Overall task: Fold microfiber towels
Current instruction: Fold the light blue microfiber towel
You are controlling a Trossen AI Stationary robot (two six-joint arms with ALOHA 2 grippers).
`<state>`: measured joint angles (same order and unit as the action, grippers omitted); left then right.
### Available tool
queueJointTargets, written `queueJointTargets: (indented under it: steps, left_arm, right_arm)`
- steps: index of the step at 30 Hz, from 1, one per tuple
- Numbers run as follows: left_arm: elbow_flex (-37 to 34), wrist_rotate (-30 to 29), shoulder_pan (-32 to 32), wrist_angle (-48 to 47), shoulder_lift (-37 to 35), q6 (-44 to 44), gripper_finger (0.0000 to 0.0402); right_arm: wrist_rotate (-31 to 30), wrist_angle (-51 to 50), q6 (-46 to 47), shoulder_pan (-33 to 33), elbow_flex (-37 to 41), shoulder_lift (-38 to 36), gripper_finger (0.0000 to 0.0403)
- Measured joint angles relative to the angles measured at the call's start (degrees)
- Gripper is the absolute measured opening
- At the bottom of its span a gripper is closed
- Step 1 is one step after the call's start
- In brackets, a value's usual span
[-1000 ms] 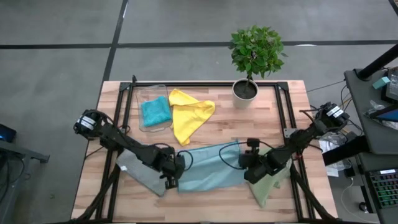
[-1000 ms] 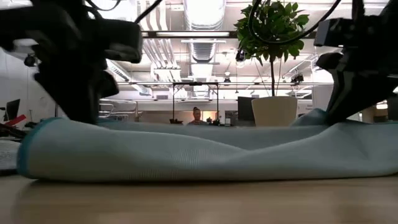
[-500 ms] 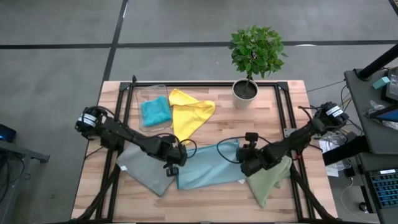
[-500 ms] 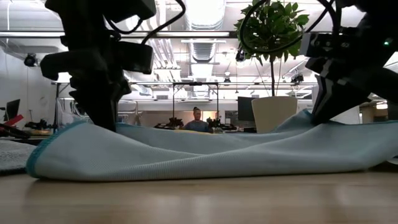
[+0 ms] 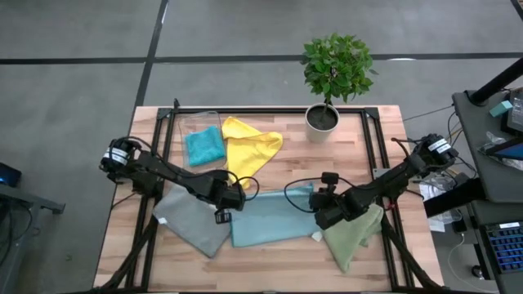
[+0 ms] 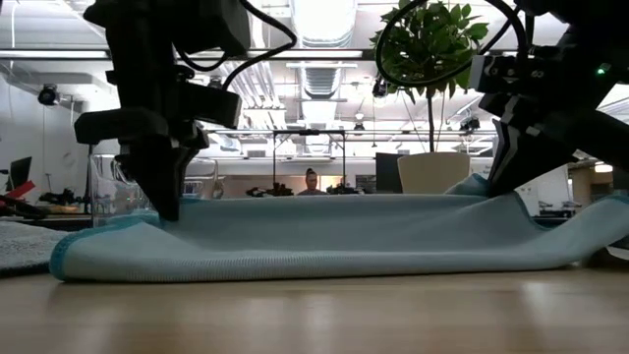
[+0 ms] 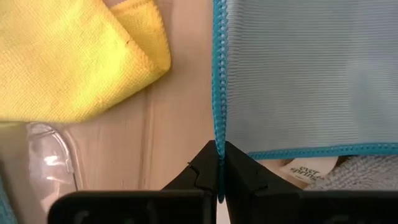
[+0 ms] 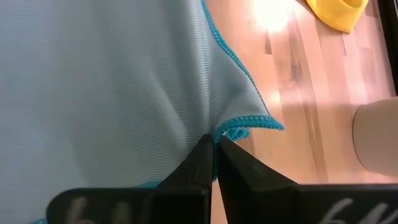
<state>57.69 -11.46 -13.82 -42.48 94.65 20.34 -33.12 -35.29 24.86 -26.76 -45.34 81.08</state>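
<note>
The light blue towel (image 5: 274,220) lies at the table's near middle, doubled over on itself. My left gripper (image 5: 223,204) is shut on its left corner and my right gripper (image 5: 321,212) on its right corner. In the low view, my left gripper (image 6: 167,208) and my right gripper (image 6: 501,182) hold the upper layer (image 6: 334,206) just above the lower one. The grey towel (image 5: 192,222) lies flat at the left and the olive green towel (image 5: 353,237) at the right. The yellow towel (image 5: 249,147) lies farther back. The teal towel (image 5: 204,145) sits in the clear bin. My left gripper pinches the light blue towel's stitched edge at a corner (image 7: 217,140) between its two fingertips, from above, pointing down. The held layer stretches toward the other gripper, and the fold rests on the table. My right gripper pinches the towel's other corner (image 8: 231,127) between its two fingertips, slanting down from above. The cloth puckers at the pinch, and the rest lies on the layer below.
A potted plant (image 5: 331,77) stands at the far right. The clear bin (image 5: 200,131) stands at the far left beside the yellow towel. Black frame rails (image 5: 167,143) run along both sides of the table. A person shows far off in the room behind (image 6: 312,182).
Both grippers have gone toward the table's far edge, staying shut on the light blue towel's corners. The held edge has been carried back over the rest of the towel, which is now folded over with its fold toward the near edge.
</note>
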Motion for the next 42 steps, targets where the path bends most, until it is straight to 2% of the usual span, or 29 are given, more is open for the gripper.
queueJointTargets:
  steps: [10, 15, 20, 25, 33, 36, 42]
  left_arm:
    - [0.0, 0.0, 0.0, 0.2, 0.0, 0.1, 0.0006]
    - [0.0, 0.5, 0.0, 1.8, 0.0, 0.3, 0.0054]
    - [1.2, 0.7, 0.0, 2.5, -0.1, 0.3, 0.0117]
    - [3.0, 4.1, -1.1, 2.7, -2.0, 1.8, 0.0152]
    - [3.2, 8.1, -3.3, -0.5, -10.2, 3.0, 0.0155]
    - [3.0, 8.0, -3.5, -2.2, -14.3, 7.0, 0.0155]
    - [2.1, 6.7, -6.1, 0.5, -19.4, 12.5, 0.0155]
  right_arm:
    - [0.1, -0.3, 1.6, 0.9, 0.0, 0.0, 0.001]
    - [3.0, -0.7, 3.1, 1.8, -0.6, 0.0, 0.0037]
    - [4.6, -1.9, 2.6, 2.0, -2.0, -0.2, 0.0087]
    - [4.9, -2.1, 1.2, 1.9, -3.5, -0.8, 0.0138]
    - [7.3, -6.7, 2.9, 1.9, -7.2, -2.9, 0.0181]
    - [7.9, -7.6, 3.8, 1.8, -8.3, -4.4, 0.0185]
    - [8.1, -8.1, 6.9, 1.1, -8.5, -7.9, 0.0176]
